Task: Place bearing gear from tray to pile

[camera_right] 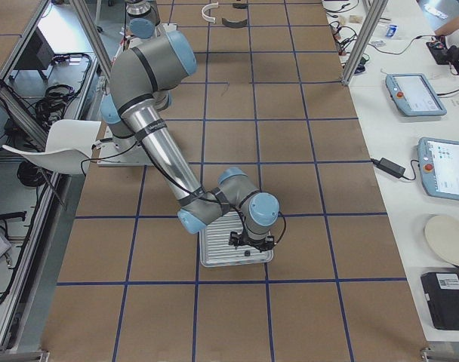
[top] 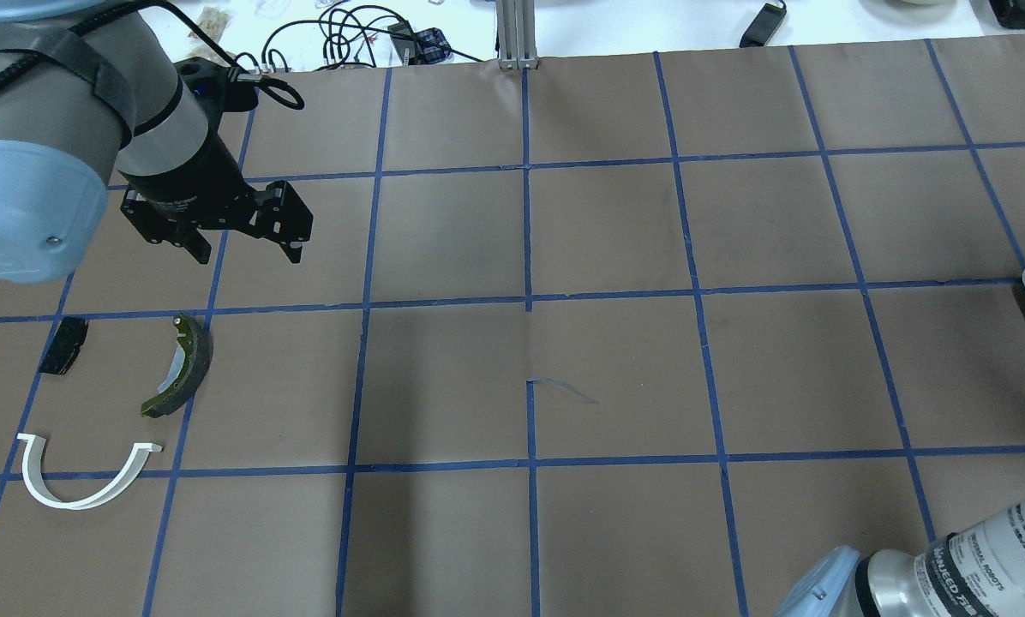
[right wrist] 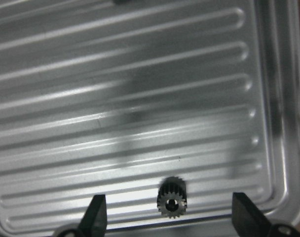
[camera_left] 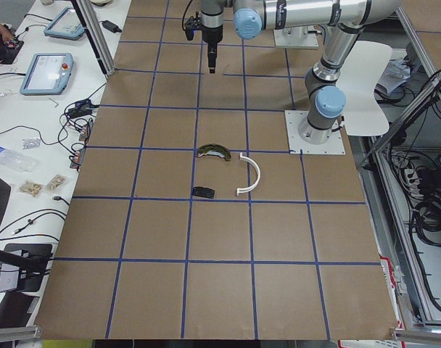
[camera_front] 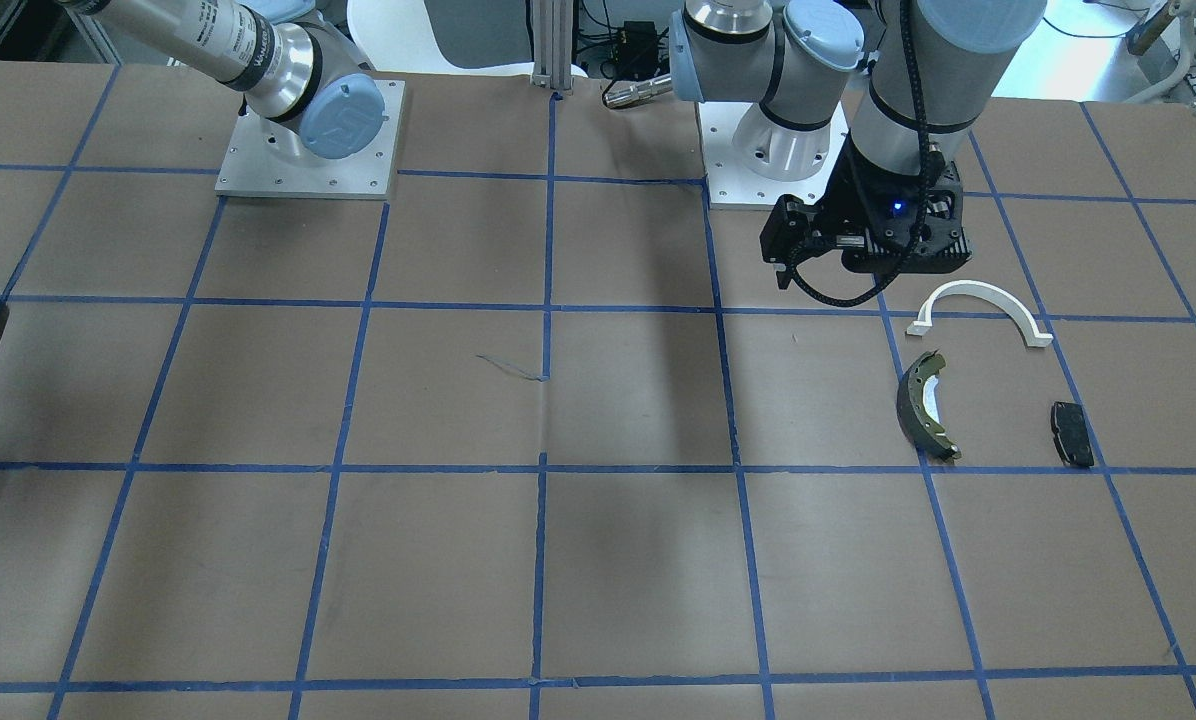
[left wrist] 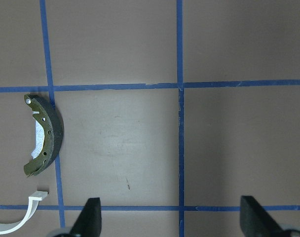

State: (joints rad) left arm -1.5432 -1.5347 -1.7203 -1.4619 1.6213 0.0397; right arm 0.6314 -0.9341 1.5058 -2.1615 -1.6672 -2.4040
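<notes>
hovering spread over the bearing gear (right wrist: pixel 171 200): right claw (right wrist: pixel 167 196), "universal robots" arm (top: pixel 984 557).

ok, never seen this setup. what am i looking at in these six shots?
A robot's left arm and right arm, bolted to a taped table. Four cameras are fixed: one facing the robot, one over its shoulders, one at each table end. Two more ride the wrists, looking down past each hand. The left hand hovers open, holding nothing, near three loose parts: a white half-ring bracket, a brake shoe and a black pad. The right hand is open over a ribbed metal tray; a small gear lies there, not gripped.
</notes>
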